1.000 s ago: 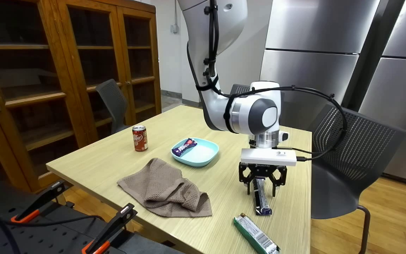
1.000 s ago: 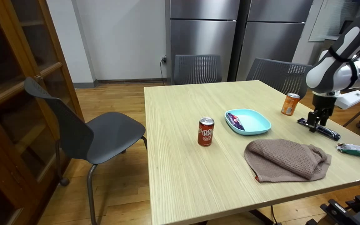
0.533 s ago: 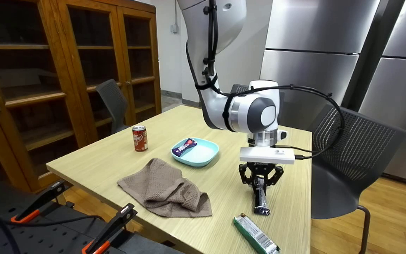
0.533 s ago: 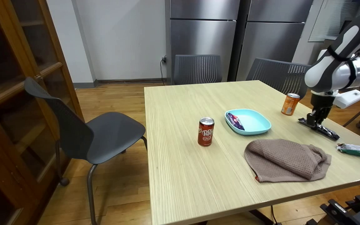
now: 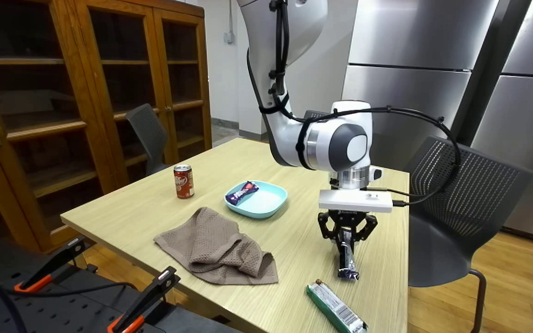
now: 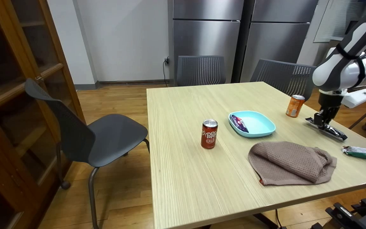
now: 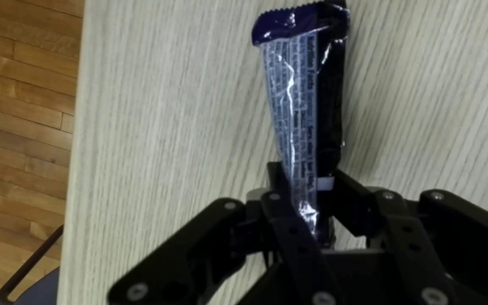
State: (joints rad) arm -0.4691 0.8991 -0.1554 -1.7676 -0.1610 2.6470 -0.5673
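The gripper [image 7: 306, 180] holds a purple-black snack bar [image 7: 297, 97] between its jaws; a green-wrapped bar [image 5: 336, 307] lies near the gripper.

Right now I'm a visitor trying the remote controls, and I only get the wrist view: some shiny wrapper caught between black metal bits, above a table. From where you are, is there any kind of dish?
Observer: Yes, a light-blue tray stands on the table.
Visitor: Fun! Is anything in it?
Observer: A purple wrapped snack lies in it, toward one side.
Visitor: And what's close by that my picture cuts off?
Observer: A green-wrapped bar lies near one end of the dark bar in the pincer; the two bars aren't touching.
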